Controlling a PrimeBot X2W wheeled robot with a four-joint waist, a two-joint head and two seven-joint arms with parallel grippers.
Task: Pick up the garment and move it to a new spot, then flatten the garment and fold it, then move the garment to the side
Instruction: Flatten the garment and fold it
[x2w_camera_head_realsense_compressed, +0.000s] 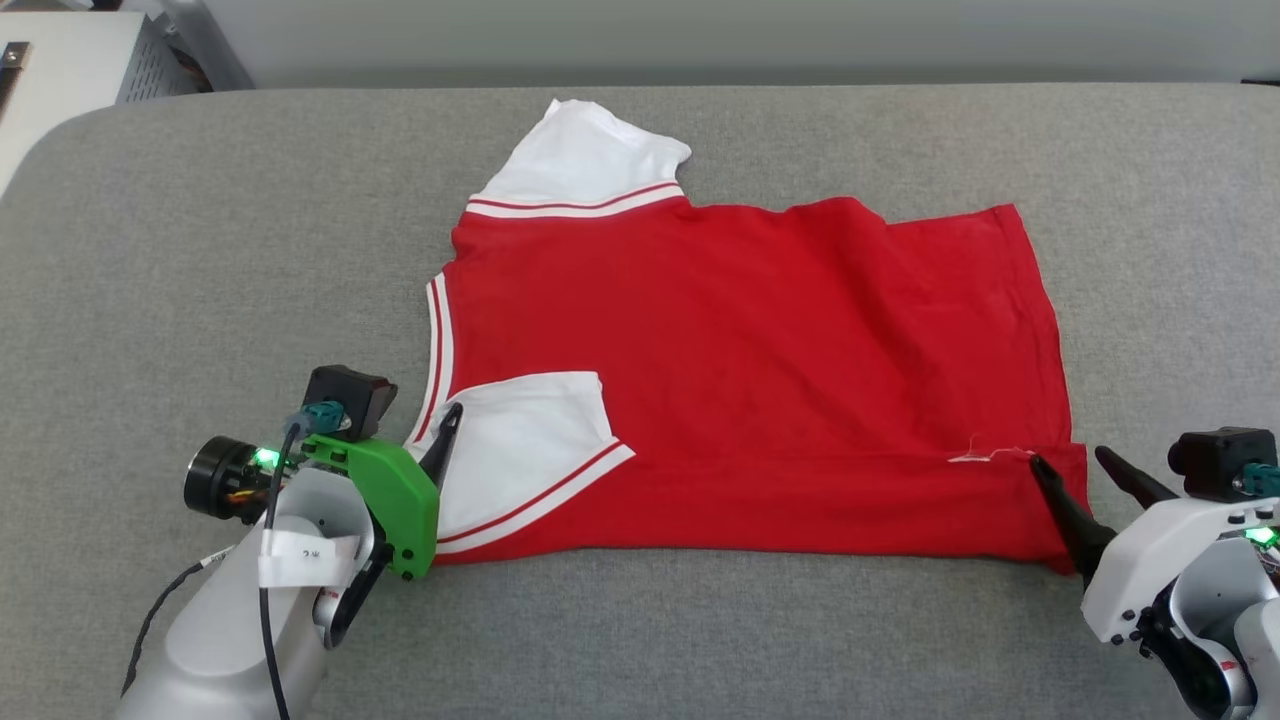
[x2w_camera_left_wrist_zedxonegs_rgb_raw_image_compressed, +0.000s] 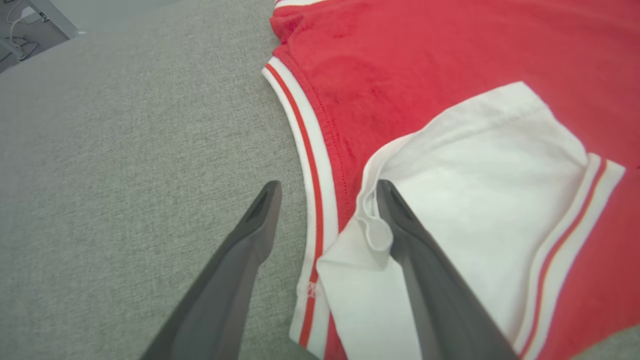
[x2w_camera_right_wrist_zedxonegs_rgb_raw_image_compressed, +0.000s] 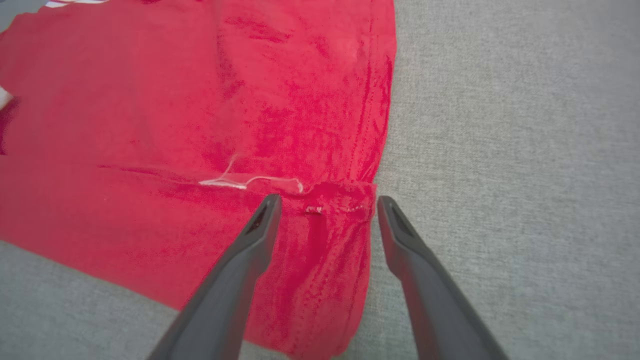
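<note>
Nearest, the left fingers (x2w_camera_left_wrist_zedxonegs_rgb_raw_image_compressed: 250, 235) are held apart, with the striped collar trim (x2w_camera_left_wrist_zedxonegs_rgb_raw_image_compressed: 312, 165) and the white sleeve (x2w_camera_left_wrist_zedxonegs_rgb_raw_image_compressed: 475, 175) edge between them. The right fingers (x2w_camera_right_wrist_zedxonegs_rgb_raw_image_compressed: 250, 240) are likewise spread astride the hem corner (x2w_camera_right_wrist_zedxonegs_rgb_raw_image_compressed: 340, 192). Beyond both, the garment (x2w_camera_head_realsense_compressed: 750, 330) is laid flat on the grey table (x2w_camera_head_realsense_compressed: 200, 250).

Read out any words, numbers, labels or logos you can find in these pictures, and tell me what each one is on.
White tag on the black cable: a short dark mark, too small to read.
T-shirt: no print, logo or readable label on the side that shows.
There is no readable text here.
</note>
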